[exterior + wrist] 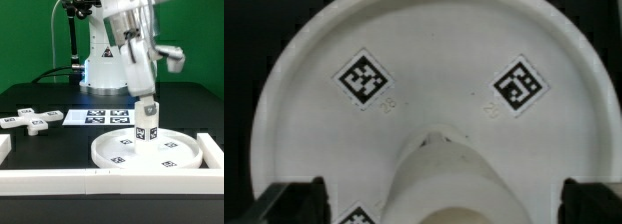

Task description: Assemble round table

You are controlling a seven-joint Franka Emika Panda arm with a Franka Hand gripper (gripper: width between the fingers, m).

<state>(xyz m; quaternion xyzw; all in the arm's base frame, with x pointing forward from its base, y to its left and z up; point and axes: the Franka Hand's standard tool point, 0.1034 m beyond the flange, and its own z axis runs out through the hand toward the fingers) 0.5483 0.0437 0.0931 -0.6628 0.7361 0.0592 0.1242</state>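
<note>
The large rimmed disc lies flat at the exterior view's right front, tags up; it fills the wrist view. The short thick cylinder post stands upright near the disc's middle and also shows in the wrist view. My gripper is straight over the post's top, its dark fingers either side of the post with a gap on both sides, so it is open around it. The cross-shaped piece lies on the table at the exterior view's left.
The marker board lies flat behind the disc, in front of the arm's base. Long white rail bars run along the front, the right and the left edge.
</note>
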